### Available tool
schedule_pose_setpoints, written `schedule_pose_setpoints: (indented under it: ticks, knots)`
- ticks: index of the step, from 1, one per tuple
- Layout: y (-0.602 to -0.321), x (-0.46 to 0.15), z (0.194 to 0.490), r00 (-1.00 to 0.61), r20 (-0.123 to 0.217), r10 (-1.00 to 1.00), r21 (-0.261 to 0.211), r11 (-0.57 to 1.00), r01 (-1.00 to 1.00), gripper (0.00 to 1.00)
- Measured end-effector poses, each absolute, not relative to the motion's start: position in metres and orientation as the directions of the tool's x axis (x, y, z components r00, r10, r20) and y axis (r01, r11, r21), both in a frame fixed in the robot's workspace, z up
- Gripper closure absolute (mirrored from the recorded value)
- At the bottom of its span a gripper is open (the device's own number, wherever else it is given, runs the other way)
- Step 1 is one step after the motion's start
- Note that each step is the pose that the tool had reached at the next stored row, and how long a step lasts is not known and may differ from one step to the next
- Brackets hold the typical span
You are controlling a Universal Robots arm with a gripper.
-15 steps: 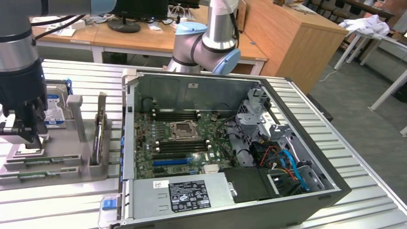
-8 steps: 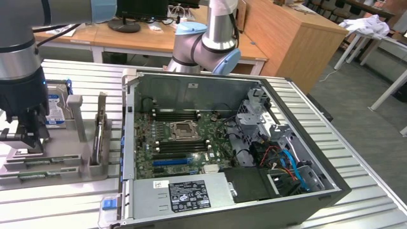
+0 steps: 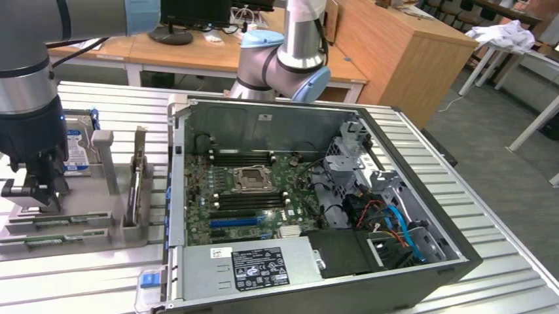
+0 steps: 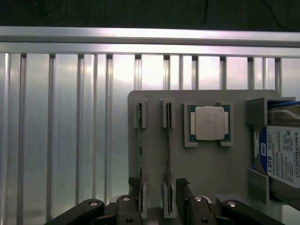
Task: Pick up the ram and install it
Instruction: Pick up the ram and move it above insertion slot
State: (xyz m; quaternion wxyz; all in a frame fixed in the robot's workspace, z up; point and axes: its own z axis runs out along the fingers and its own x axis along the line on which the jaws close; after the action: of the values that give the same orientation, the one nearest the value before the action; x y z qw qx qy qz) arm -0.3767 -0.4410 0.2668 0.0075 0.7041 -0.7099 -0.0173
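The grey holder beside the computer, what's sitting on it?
Two ram sticks stand on edge in slots, a square silver chip lies flat, and a blue-labelled hard drive sits at one end. The open gripper hides one end of the sticks.

Two long, thin green sticks of ram stand on edge in side-by-side slots of a grey holder (image 4: 211, 164) on the ribbed metal table (image 4: 61, 131): the first ram stick (image 4: 168, 154) and the second ram stick (image 4: 139, 150), parallel and just apart
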Motion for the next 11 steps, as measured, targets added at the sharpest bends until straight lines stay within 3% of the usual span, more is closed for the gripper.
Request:
schedule_pose_setpoints:
  ticks: [11]
  knots:
    - [-0.454, -0.377, 0.267, -0.009, -0.014, -1.0, 0.035, 0.008, -0.999, 0.57]
